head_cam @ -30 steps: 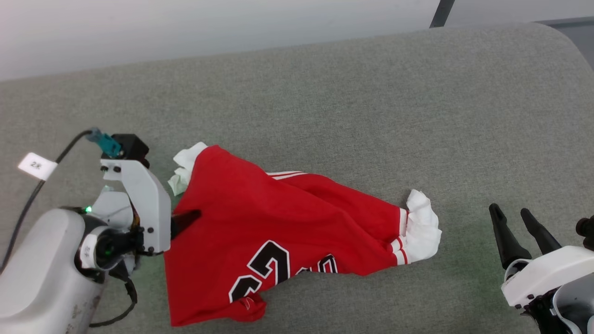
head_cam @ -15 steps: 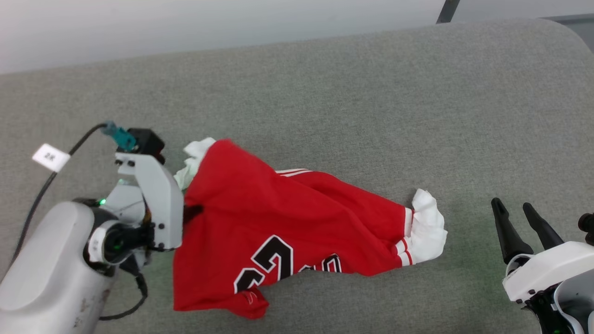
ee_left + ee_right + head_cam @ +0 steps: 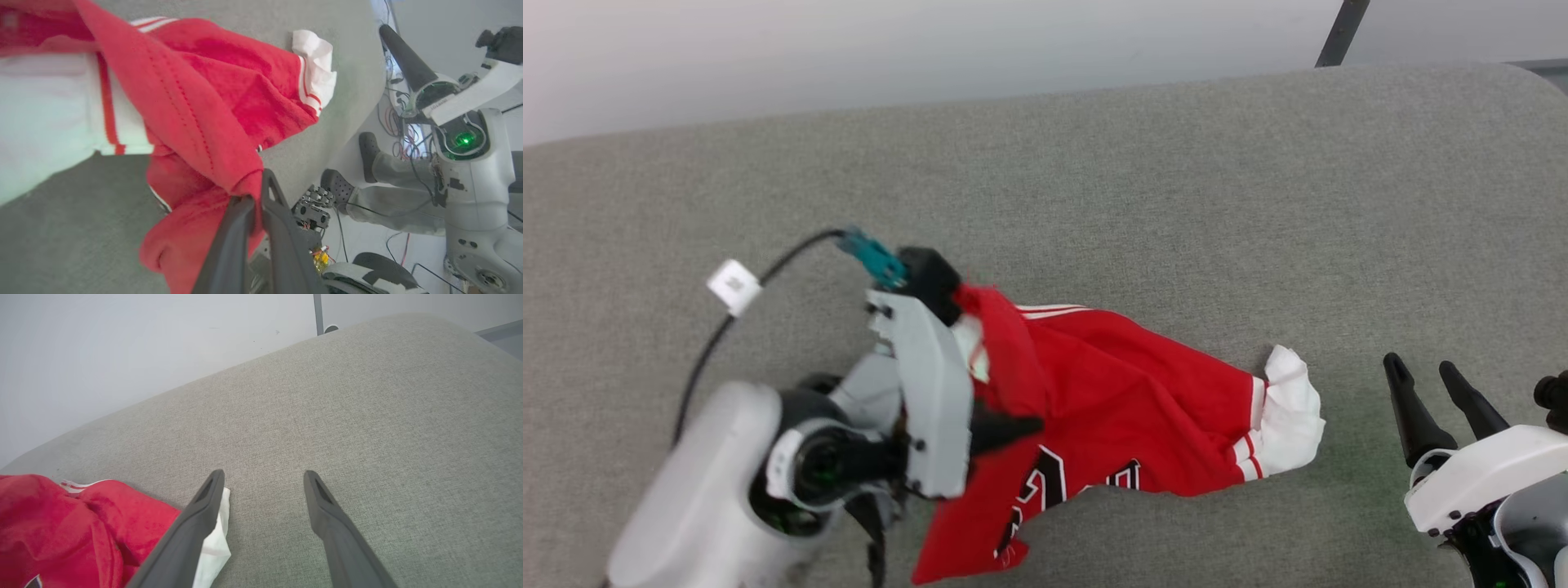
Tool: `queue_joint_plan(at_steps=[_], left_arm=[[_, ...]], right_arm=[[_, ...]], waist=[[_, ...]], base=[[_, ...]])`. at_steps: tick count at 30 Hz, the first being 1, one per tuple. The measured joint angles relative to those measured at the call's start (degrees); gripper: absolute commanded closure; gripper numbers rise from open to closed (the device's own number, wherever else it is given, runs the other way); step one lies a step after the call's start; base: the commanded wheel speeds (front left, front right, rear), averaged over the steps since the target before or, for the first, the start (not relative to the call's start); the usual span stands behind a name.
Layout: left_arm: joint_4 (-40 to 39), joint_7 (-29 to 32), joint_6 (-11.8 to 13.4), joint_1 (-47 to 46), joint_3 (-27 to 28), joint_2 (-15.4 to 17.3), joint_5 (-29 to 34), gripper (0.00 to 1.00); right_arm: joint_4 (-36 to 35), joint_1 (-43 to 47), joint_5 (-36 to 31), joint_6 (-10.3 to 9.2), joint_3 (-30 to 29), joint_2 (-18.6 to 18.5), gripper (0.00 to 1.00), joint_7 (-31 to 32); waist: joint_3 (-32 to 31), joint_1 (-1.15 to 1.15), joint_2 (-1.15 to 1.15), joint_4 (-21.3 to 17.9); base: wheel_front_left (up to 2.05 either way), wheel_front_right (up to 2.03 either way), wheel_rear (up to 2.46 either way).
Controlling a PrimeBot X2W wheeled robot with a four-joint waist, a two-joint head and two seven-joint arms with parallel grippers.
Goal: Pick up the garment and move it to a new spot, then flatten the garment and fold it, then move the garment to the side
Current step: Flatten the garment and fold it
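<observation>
The garment (image 3: pixel 1127 392), a red shirt with white sleeves and black lettering, lies bunched on the grey cushion (image 3: pixel 1094 188). My left gripper (image 3: pixel 1021 425) is shut on its left edge, and the cloth there is lifted and pulled toward the middle. In the left wrist view the two fingers pinch a red hem fold (image 3: pixel 245 183), with a white sleeve (image 3: pixel 45 122) hanging at the left. My right gripper (image 3: pixel 1421 374) stands open over bare cushion to the right of the shirt's white cuff (image 3: pixel 1290 420). The right wrist view has its fingers (image 3: pixel 204 506) apart, the shirt (image 3: pixel 61 526) at lower left.
A pale wall runs behind the cushion's far edge. A black cable with a white tag (image 3: pixel 734 286) trails from my left wrist. A person's legs in dark clogs (image 3: pixel 367 151) stand beside the cushion in the left wrist view, amid floor cables.
My left gripper closed on the garment's left edge and carried it rightward and up, folding the cloth over itself. The right gripper has stayed put. The head camera shifted slightly.
</observation>
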Motion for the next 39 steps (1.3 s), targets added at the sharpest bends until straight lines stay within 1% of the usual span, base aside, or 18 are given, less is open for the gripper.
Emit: queue_joint_plan(at_steps=[4,8,12,13,14,15,16,19,26,30,36,39], left_arm=[[-2.56,2.15,1.64,2.31,-2.09,-1.57,-1.74,1.0],[-3.54,3.72,2.48,5.28,-4.38,-1.99,-2.25,1.0],[-3.24,3.59,2.01,8.28,-6.87,-0.91,-0.62,1.0],[-2.97,3.32,1.52,8.82,-7.34,-0.7,0.01,0.87],[-2.69,2.83,1.2,9.25,-7.58,-0.58,0.48,0.51],[-2.36,2.35,0.88,9.45,-7.71,-0.4,0.96,0.08],[-2.05,1.78,0.58,9.44,-7.65,-0.2,1.41,0.0],[-1.37,0.32,0.37,9.07,-6.69,0.12,2.19,0.0],[-2.44,0.47,1.13,6.43,-3.34,2.67,2.24,0.0],[-2.31,-1.58,1.04,3.99,-0.78,4.27,3.49,0.0],[2.91,-5.59,-0.27,1.83,0.56,6.67,7.87,0.0],[6.22,-6.23,-0.44,2.12,0.31,7.01,8.7,0.0]], right_arm=[[0.01,-0.03,-0.07,0.0,0.44,0.01,0.0,0.19],[0.09,-0.06,-0.05,0.0,0.54,0.02,0.0,0.21],[0.35,0.07,0.05,0.0,0.49,0.05,0.0,0.16],[0.4,0.09,0.11,0.0,0.48,0.07,0.0,0.15],[0.44,0.11,0.11,0.0,0.42,0.05,0.0,0.08],[0.49,0.15,0.11,0.0,0.43,0.07,0.0,-0.08],[0.53,0.19,0.12,0.0,0.43,0.08,0.0,-0.29],[0.64,0.38,0.1,0.0,0.35,0.09,0.0,-0.45],[-0.23,1.69,0.02,0.0,0.97,-0.27,0.0,-2.4],[-1.66,1.96,-0.6,0.0,1.66,-1.14,0.0,-4.14],[-2.44,2.19,-1.14,0.0,2.03,-1.35,0.0,-5.91],[-2.52,2.19,-1.12,0.0,2.02,-1.34,0.0,-6.23]], waist=[[-0.33,0.0,0.0,-0.03],[-0.41,0.0,0.0,-0.4],[-0.46,0.0,0.0,-1.01],[-0.48,0.0,0.0,-1.12],[-0.54,0.0,0.0,-1.17],[-0.64,0.0,0.0,-1.22],[-0.78,0.0,0.0,-1.27],[-1.47,0.0,0.0,-1.31],[-4.16,0.0,0.0,-1.11],[-5.52,0.0,0.0,-1.12],[-5.81,0.0,0.0,-2.11],[-5.46,0.0,0.0,-2.86]], base=[[0.0,0.0,0.0],[0.0,0.0,0.0],[0.0,0.0,0.0],[0.0,0.0,0.0],[0.0,0.0,0.0],[0.0,0.0,0.0],[0.0,0.0,0.0],[0.0,0.0,0.0],[0.0,0.0,0.0],[0.0,0.0,0.0],[0.0,0.0,0.0],[0.0,0.0,0.0]])
